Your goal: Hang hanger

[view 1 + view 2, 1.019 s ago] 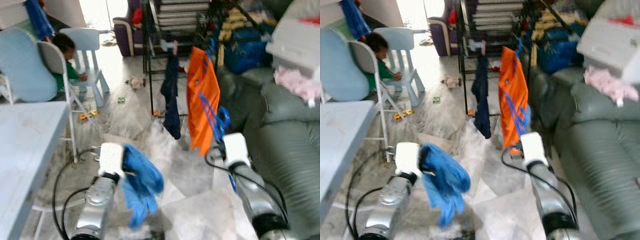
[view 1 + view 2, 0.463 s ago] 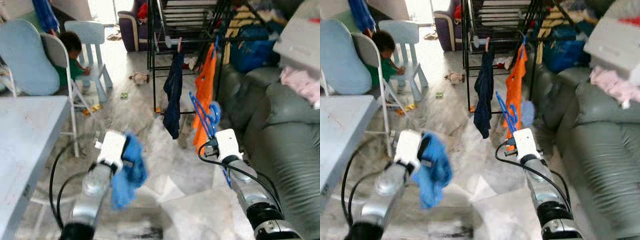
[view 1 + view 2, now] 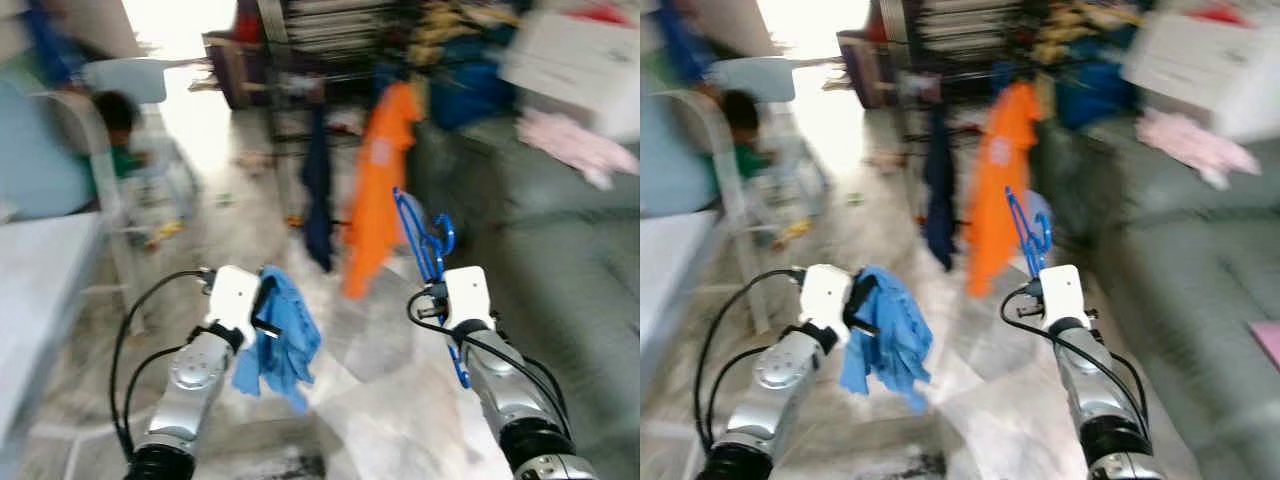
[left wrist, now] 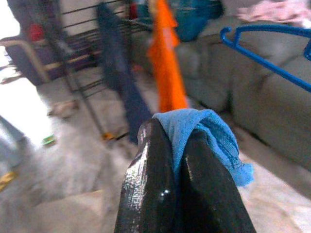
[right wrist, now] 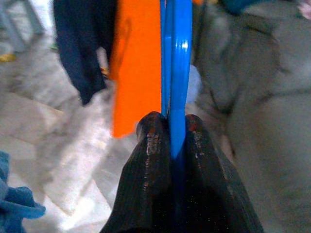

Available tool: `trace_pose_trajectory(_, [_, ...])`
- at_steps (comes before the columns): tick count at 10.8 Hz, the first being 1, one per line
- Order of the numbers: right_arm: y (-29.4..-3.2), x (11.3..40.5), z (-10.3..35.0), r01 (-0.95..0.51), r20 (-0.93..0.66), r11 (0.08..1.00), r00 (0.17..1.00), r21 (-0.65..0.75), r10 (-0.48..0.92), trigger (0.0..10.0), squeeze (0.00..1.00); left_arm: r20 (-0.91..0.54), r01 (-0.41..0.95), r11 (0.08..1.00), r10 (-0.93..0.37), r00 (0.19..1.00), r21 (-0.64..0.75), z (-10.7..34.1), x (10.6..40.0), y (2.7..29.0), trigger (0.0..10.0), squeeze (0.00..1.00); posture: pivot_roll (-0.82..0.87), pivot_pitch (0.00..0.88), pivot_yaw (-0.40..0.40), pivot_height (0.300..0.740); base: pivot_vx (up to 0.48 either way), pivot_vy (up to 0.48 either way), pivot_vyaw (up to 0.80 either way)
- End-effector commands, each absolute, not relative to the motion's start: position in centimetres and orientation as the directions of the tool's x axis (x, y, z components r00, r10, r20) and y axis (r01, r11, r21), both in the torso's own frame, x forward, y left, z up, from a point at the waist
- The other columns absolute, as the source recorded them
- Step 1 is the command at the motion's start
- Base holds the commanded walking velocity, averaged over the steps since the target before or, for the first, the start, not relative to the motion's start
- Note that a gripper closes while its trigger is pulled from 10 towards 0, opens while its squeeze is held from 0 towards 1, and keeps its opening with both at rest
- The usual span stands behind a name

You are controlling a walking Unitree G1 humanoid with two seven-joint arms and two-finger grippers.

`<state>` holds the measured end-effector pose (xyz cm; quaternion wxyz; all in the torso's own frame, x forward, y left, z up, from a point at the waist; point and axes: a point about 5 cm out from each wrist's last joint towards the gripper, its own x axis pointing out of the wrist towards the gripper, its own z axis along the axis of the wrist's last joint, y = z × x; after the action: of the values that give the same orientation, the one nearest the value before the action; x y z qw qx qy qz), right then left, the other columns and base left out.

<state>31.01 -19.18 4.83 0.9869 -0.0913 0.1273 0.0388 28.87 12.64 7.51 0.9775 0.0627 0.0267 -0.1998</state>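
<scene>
My right gripper [image 5: 170, 131] is shut on a blue plastic hanger [image 3: 425, 240], which stands upright in front of me with its hook at the top. My left gripper [image 4: 177, 141] is shut on a light blue cloth [image 3: 280, 335] that droops below the fingers. A black drying rack [image 3: 330, 40] stands ahead with an orange garment [image 3: 375, 185] and a dark navy garment [image 3: 318, 195] hanging from it. Both head views are blurred.
A grey-green sofa [image 3: 560, 230] runs along the right, with pink clothes [image 3: 575, 145] and a white box [image 3: 575, 60] on it. A light blue table [image 3: 40, 290] is at my left. A person in green [image 3: 120, 140] sits by pale chairs at the far left.
The head camera has swung, so the whole scene shifted and blurred. Both grippers keep their hold; the hanger and the cloth are in the same places relative to the arms.
</scene>
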Motion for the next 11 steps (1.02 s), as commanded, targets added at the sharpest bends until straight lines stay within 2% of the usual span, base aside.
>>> trace_pose_trajectory(1, [-19.15, 31.08, 5.21, -0.103, -0.243, 0.982, 0.968, -0.161, 0.062, 10.0, 0.0, -0.06, 0.399, 0.909, -0.395, 0.917, 0.117, 7.78, 28.69, 12.84, 10.0, 0.0, -0.08, 0.0, 0.074, 0.74, 0.0, 0.0, -0.8])
trace_pose_trajectory(3, [-19.17, 31.06, 5.24, -0.108, -0.246, 0.98, 0.967, -0.166, 0.065, 10.0, 0.0, -0.063, 0.403, 0.908, -0.398, 0.915, 0.11, 7.6, 28.46, 12.93, 10.0, 0.0, -0.08, 0.0, 0.071, 0.74, 0.0, 0.0, -0.8])
trace_pose_trajectory(5, [-19.09, 31.06, 5.34, -0.119, -0.242, 0.978, 0.967, -0.172, 0.076, 10.0, 0.0, -0.063, 0.406, 0.908, -0.401, 0.914, 0.104, 7.55, 28.38, 12.82, 10.0, 0.0, -0.08, 0.0, 0.068, 0.74, 0.0, 0.0, 0.0])
trace_pose_trajectory(9, [-19.02, 30.97, 5.27, -0.129, -0.248, 0.976, 0.965, -0.173, 0.083, 10.0, 0.0, -0.065, 0.42, 0.902, -0.415, 0.908, 0.098, 7.35, 28.16, 12.32, 10.0, 0.0, -0.08, 0.0, 0.067, 0.74, 0.27, 0.298, 0.0])
trace_pose_trajectory(11, [-19.01, 30.92, 5.21, -0.129, -0.253, 0.977, 0.964, -0.169, 0.083, 10.0, 0.0, -0.065, 0.421, 0.902, -0.416, 0.907, 0.095, 7.31, 28.11, 12.19, 10.0, 0.0, -0.08, 0.0, 0.067, 0.74, 0.264, 0.352, -0.8])
